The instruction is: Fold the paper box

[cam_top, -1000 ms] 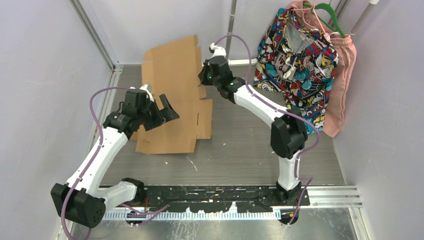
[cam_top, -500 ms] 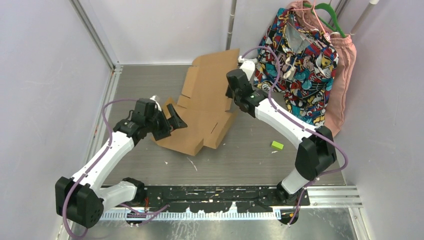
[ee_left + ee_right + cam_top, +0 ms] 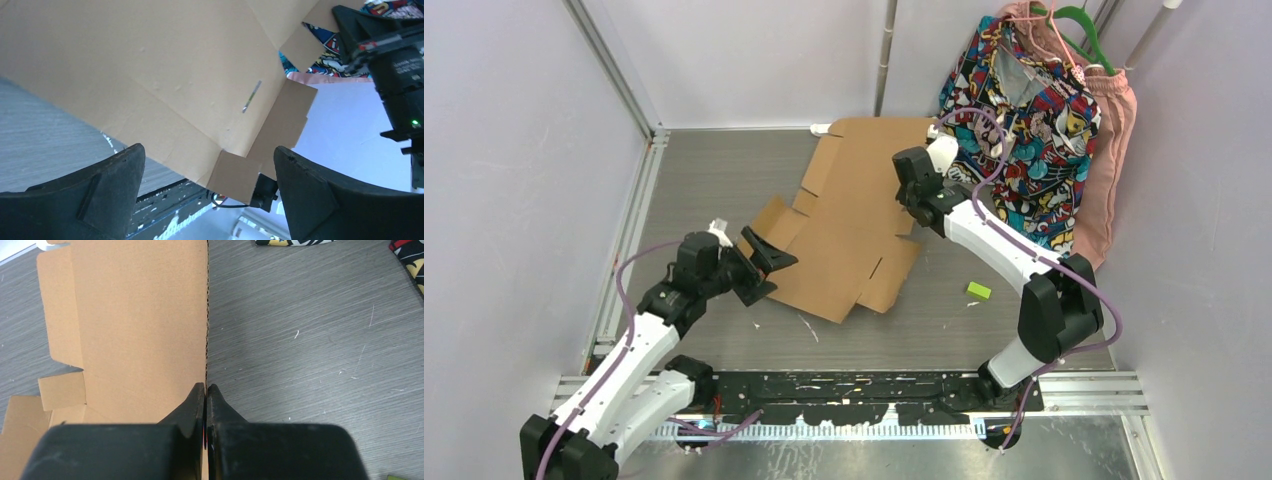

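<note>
Not yet folded: paper box point(image 3: 854, 225), a flat brown sheet on the table point(image 3: 714, 170), far edge just beside the patterned shirt point(image 3: 1014, 120), near corner well apart from it. Pinched by the right gripper point(image 3: 206, 387) on the edge facing the shirt, fingers together on the cardboard. Approached from the side away from the shirt by the left gripper point(image 3: 207, 150), jaws wide apart, gripping nothing, corner flap just ahead.

Risk of a tear or a crease off the score lines, from dragging by one thin edge. Risk too of snagging the shirt, from swinging the far edge any closer. Possibly a slip out of the pinch, from a shove at the corner by the left jaws.

Against a second ago: slid and turned toward the shirt from a spot well apart from it. Right arm drawn back along with it, left arm stretched lower. Small green scrap point(image 3: 979, 290) nearer than the shirt, now uncovered.
</note>
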`<state>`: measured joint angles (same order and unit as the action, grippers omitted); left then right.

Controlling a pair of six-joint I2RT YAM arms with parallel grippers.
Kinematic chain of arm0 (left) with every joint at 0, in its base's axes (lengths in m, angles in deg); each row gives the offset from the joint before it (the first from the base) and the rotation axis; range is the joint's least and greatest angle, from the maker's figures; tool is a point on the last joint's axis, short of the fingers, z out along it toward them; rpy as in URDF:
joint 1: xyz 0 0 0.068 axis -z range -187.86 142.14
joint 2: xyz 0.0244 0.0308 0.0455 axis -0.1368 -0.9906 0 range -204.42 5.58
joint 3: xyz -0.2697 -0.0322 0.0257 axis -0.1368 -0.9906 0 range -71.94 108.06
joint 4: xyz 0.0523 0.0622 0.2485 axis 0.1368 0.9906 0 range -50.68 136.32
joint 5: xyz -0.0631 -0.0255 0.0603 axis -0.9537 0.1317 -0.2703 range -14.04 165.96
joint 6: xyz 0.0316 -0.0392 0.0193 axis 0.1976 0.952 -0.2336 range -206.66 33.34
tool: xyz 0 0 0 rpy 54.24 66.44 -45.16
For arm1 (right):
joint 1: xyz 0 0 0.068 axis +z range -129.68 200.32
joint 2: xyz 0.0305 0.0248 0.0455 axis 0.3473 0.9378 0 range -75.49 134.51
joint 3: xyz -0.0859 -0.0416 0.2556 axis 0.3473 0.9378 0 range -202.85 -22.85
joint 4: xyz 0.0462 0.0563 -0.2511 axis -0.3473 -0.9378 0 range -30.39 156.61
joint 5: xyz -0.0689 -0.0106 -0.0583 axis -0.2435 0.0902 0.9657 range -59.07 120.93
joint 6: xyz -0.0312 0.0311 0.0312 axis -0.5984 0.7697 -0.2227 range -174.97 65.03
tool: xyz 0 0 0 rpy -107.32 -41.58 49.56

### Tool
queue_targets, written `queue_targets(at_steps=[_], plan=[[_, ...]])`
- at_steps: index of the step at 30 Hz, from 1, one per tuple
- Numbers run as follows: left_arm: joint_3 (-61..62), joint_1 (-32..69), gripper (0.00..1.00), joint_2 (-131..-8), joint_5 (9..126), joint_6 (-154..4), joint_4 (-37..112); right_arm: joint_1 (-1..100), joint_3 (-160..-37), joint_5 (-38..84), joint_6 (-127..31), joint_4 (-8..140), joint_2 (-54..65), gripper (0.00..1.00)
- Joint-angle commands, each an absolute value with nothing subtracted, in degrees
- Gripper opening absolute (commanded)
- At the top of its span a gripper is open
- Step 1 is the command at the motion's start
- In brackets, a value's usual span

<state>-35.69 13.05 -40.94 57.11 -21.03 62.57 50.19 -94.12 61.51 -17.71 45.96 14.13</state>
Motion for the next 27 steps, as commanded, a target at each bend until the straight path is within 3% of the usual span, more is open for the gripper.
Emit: queue_targets(at_steps=[1, 22, 27], plan=[[-41.7, 13.5, 1.0, -38.1, 55.8, -10.7, 55.6, 49.9, -94.3, 62.9, -14.0, 48.0, 11.6, 0.01], [-54.8, 18.7, 0.9, -36.6, 64.3, -2.1, 48.1, 49.7, -92.7, 61.2, -11.0, 50.0, 12.8, 0.01], [-56.5, 18.9, 0.78, -40.7, 65.9, -2.1, 44.0, 49.6, -92.2, 60.8, -10.6, 50.3, 12.4, 0.01]])
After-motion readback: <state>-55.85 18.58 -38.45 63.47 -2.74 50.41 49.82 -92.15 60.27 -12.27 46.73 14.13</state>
